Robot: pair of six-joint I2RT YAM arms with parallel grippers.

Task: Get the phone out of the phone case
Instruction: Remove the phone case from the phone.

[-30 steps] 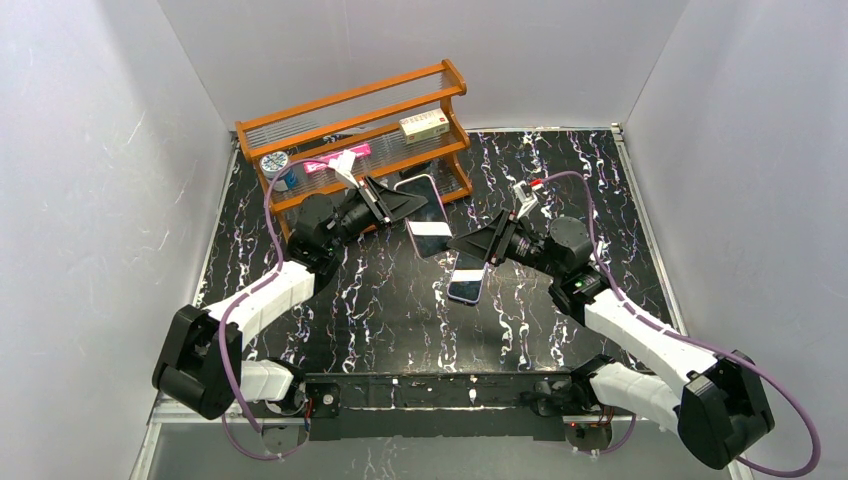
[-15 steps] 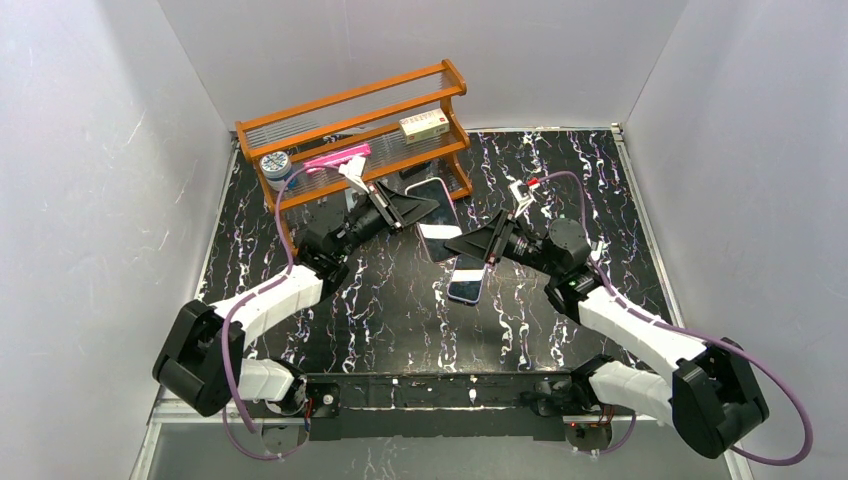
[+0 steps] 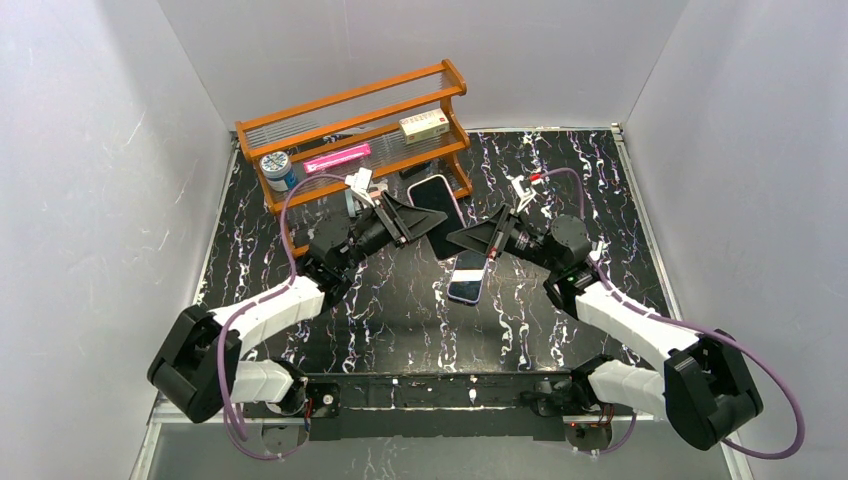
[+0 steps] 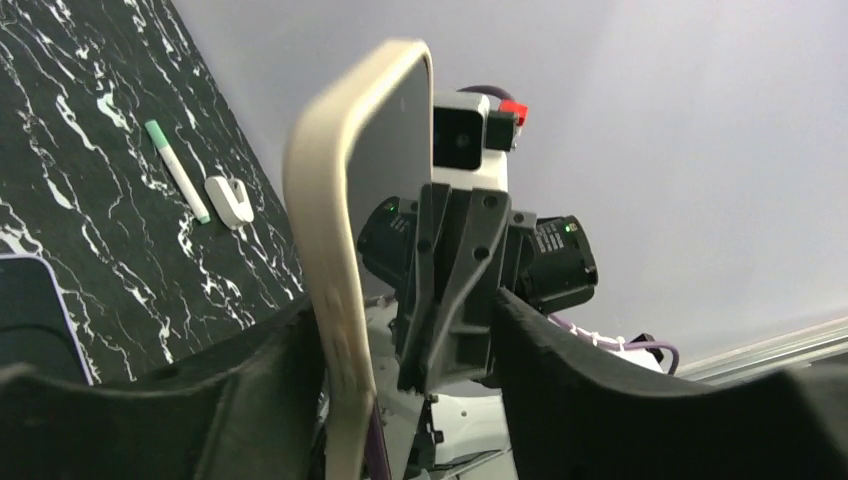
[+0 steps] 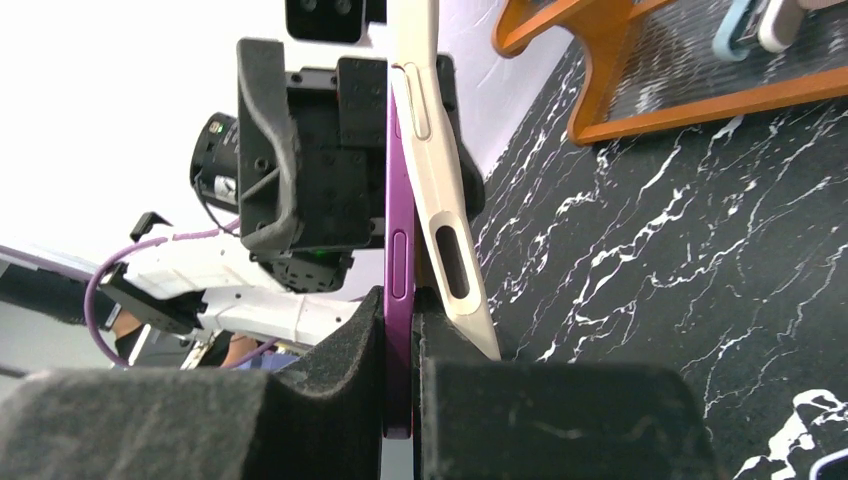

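Note:
A purple phone (image 5: pixel 398 250) in a beige phone case (image 5: pixel 430 150) is held on edge above the table between both arms. My right gripper (image 5: pixel 400 310) is shut on the phone's bare purple edge, and the case gapes away from the phone on the right of that view. In the top view the phone (image 3: pixel 438 205) shows its dark screen between my left gripper (image 3: pixel 425 215) and right gripper (image 3: pixel 462 238). In the left wrist view the case (image 4: pixel 335 250) leans against the left finger, and my left gripper (image 4: pixel 405 320) is open around it.
A second phone (image 3: pixel 467 282) lies flat on the black marbled table (image 3: pixel 400 310) just below the grippers. An orange wooden rack (image 3: pixel 350 130) with small items stands at the back left. A green pen (image 4: pixel 180 170) and a white clip (image 4: pixel 228 198) lie on the table.
My left gripper has let go of the cased phone and opened. My right gripper has closed on the phone's edge. Both wrists have shifted slightly, the phone staying between them.

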